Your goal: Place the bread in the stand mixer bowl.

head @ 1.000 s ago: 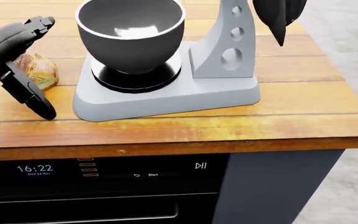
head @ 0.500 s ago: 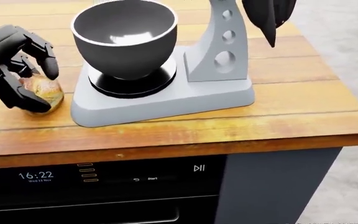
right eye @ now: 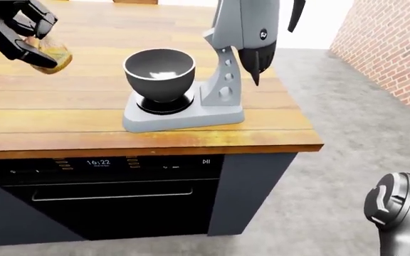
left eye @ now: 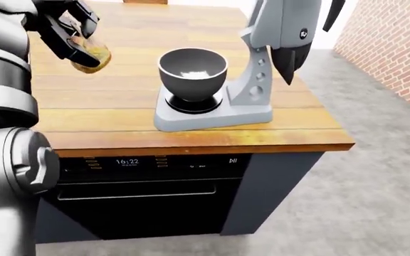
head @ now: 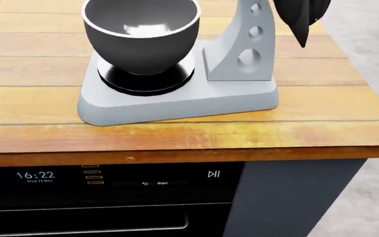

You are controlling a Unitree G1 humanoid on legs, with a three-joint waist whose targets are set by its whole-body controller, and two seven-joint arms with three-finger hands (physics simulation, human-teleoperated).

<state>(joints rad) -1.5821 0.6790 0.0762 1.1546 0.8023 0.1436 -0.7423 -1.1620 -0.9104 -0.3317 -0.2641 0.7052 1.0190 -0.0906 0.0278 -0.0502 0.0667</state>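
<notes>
Golden bread [right eye: 50, 55], on the table [left eye: 191, 128] beside the mixer [left eye: 262, 74] a second ago, now hangs pinched in the left hand [right eye: 18, 33] at ten o'clock from the bowl [right eye: 159, 68] (right hand unseen), so carrying over remains.

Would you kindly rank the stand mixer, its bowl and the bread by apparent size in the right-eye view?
1. Stand mixer, clearly largest.
2. Bowl.
3. Bread, smallest, though the left hand covers part of it and it sits farther from the camera.
</notes>
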